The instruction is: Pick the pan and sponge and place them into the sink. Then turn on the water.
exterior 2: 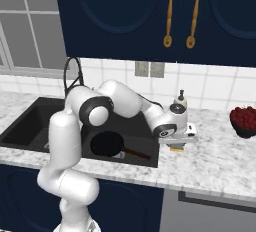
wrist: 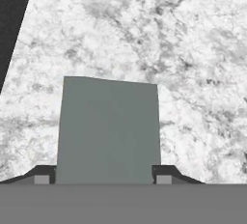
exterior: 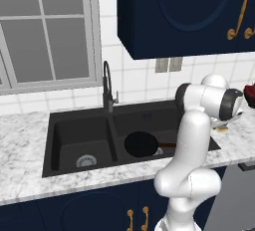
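Two fingertips (wrist: pixel 163 175) of my pincer (wrist: pixel 107 178) stand one at each side of the sponge (wrist: pixel 108 130), flush against its flanks or very nearly so; whether they already press it I cannot tell. The pincer is at a middling width, matched to the sponge. The sponge lies flat on the marble worktop (wrist: pixel 193 49) directly beneath me, grey-green face up, its long axis running straight away from the pincer, so I span its short width.

Risks, as I judge them: if I lift before the grip is firm, the soft sponge could slip out or tilt and drop back on the worktop. Squeezing too low could scrape the fingertips on the marble.

Beyond the pincer, to one side, the black sink (exterior 2: pixel 30 113) waits, with the pan (exterior 2: pixel 107 144) already lying in its nearer basin, handle pointing towards me. Carrying the sponge over, I could release it on the rim instead of inside.
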Robot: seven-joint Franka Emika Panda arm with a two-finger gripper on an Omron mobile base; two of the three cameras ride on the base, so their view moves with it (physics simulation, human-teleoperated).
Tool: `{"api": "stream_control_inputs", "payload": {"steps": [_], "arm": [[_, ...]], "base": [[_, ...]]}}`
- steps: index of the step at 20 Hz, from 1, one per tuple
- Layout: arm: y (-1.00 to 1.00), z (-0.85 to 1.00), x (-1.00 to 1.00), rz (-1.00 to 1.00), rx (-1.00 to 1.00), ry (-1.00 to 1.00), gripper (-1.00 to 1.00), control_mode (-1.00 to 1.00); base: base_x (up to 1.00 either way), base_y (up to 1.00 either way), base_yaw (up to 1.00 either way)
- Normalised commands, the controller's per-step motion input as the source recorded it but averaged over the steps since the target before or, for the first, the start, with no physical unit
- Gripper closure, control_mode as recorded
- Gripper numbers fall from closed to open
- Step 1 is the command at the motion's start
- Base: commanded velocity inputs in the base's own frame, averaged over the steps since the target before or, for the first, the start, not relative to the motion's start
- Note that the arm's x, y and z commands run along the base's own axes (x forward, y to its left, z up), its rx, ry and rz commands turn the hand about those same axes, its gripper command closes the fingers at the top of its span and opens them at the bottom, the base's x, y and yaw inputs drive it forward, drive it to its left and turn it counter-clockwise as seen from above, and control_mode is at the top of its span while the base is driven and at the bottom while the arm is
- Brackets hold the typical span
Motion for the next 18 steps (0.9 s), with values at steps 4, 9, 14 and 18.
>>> {"api": "stream_control_inputs", "payload": {"steps": [4,9,14,18], "arm": [[-0.04,-0.35,0.01,-0.01,0.0,0.0,-1.0,-1.0],[0.0,-0.23,0.0,-0.1,-0.01,-0.08,-1.0,-1.0],[-0.08,-0.57,0.0,-0.12,-0.01,-0.05,-1.0,-1.0],[-0.11,-0.83,0.0,-0.12,-0.02,0.0,-1.0,-1.0]], "base": [[0.0,0.0,0.0],[0.0,0.0,0.0],[0.0,0.0,0.0],[0.0,0.0,0.0]]}}
